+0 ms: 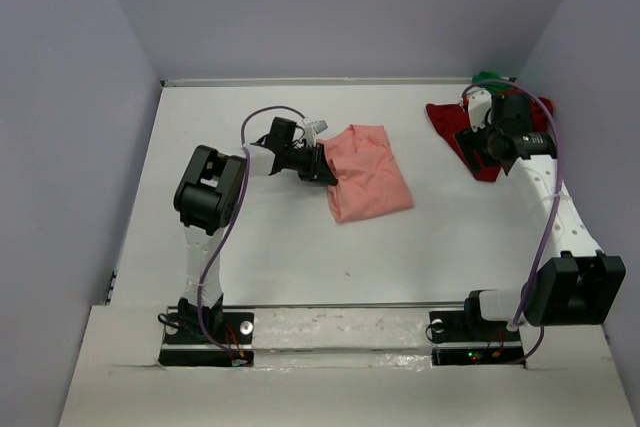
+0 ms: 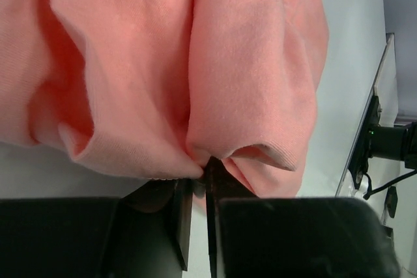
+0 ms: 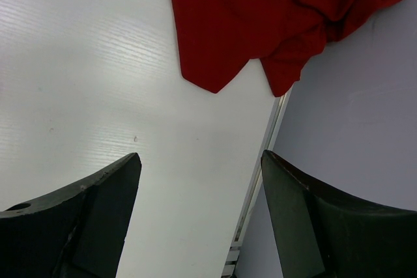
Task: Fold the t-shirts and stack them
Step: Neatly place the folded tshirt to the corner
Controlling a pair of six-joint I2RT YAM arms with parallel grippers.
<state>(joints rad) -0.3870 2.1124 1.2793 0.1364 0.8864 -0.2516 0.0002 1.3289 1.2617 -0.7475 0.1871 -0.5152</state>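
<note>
White desk (image 1: 250, 267), pale walls round it. Salmon-pink t-shirt (image 1: 372, 172) lies mid-desk, bunched. Left gripper (image 2: 199, 185) is clenched on its left edge. Dark red t-shirt (image 1: 447, 119) w/ green t-shirt (image 1: 488, 77) crumple sit at far right corner. Right gripper (image 3: 199, 167) released, over bare desk just beside the red. Tip: check pinch holds both layers, lift low, carry edge across evenly so fold lands flat.

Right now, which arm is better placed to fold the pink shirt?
Left: the left gripper is pinched on the edge of the salmon-pink shirt; the right gripper hangs open over the table beside the dark red shirt, touching no cloth.
</note>
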